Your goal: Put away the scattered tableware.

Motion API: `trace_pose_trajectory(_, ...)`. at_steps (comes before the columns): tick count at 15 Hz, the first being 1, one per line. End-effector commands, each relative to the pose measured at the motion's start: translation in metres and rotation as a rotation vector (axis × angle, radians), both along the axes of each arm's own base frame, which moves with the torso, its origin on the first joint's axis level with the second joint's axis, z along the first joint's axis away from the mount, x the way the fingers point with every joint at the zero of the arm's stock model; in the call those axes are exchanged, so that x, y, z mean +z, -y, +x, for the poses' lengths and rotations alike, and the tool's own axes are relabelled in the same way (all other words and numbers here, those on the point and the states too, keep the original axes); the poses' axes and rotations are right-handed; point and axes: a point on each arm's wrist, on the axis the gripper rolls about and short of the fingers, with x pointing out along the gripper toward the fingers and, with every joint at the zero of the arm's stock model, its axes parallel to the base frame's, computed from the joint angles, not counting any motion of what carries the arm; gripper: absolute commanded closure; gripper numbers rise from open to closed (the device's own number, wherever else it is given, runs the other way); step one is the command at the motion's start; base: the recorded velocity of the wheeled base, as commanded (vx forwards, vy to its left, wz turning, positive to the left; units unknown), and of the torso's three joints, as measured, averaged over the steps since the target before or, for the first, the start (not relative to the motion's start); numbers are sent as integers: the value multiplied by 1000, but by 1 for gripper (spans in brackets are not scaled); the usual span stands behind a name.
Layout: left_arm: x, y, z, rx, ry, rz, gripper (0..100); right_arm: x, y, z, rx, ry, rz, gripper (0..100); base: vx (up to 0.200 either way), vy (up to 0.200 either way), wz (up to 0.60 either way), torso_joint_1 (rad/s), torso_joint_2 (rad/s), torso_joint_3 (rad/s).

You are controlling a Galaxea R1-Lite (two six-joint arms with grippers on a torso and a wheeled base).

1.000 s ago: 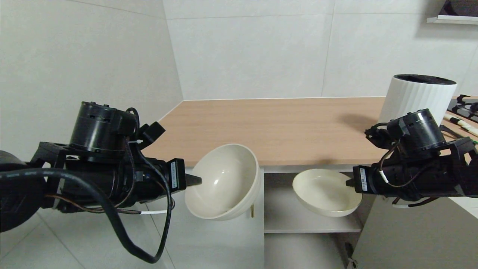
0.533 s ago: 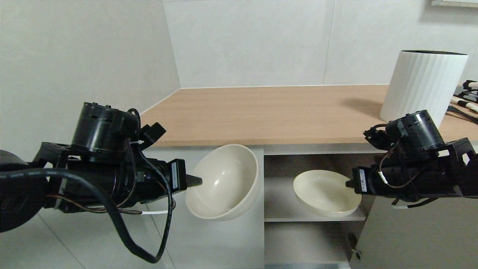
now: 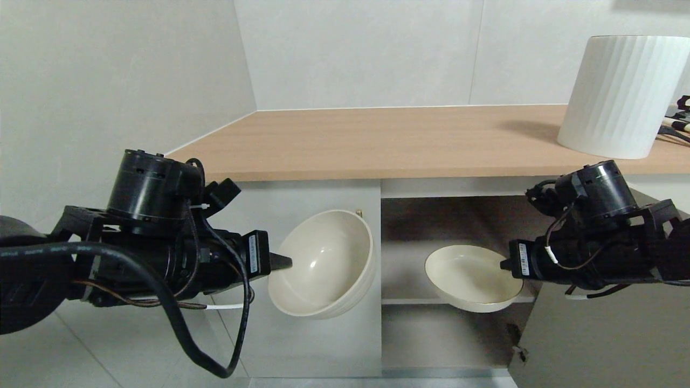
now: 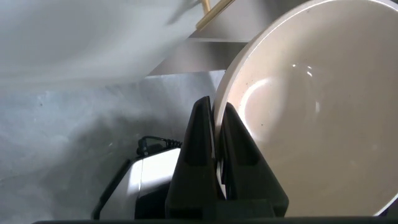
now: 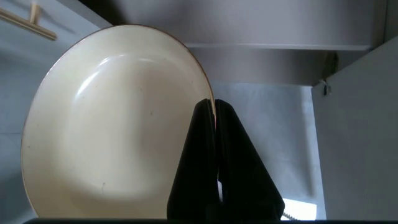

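L gripper (image 3: 283,262) clamped on rim of deep bowl (image 3: 323,264) at its 9 o'clock; R gripper (image 3: 504,264) clamped on shallow plate (image 3: 469,277) at 3 o'clock

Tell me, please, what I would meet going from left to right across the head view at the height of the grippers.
left gripper → deep bowl → shallow dish → right gripper

Bright diffuse light; canister (image 3: 617,97) throwing soft shadow on counter (image 3: 377,140), bowl (image 3: 323,264) catching glare spots, cabinet (image 3: 447,221) int. reading dim.
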Motion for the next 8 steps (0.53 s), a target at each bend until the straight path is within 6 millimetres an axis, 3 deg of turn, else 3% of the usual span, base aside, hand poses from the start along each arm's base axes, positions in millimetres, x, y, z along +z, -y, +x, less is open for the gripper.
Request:
trace_pose_trajectory(1, -1, 1, 1, 0, -4, 1, 100, -2, -1, 2, 0, -6, -3, 100, 0, 0, 0, -22, 56, 36)
trace_pose_trajectory(6, -2, 2, 0, -8, -8, 2, 100, -14, -5, 12, -1, -16, -6, 100, 0, 0, 0, 0, 0, 0)
trace_pose_trajectory(7, -3, 7, -1, -25, -12, 4, 100, -41, -13, 28, -6, -53, -32, 100, 0, 0, 0, 0, 0, 0)
trace_pose_trajectory(8, -4, 8, 0, -27, -14, 6, 100, -55, -16, 36, -20, -69, -54, 100, 0, 0, 0, 0, 0, 0)
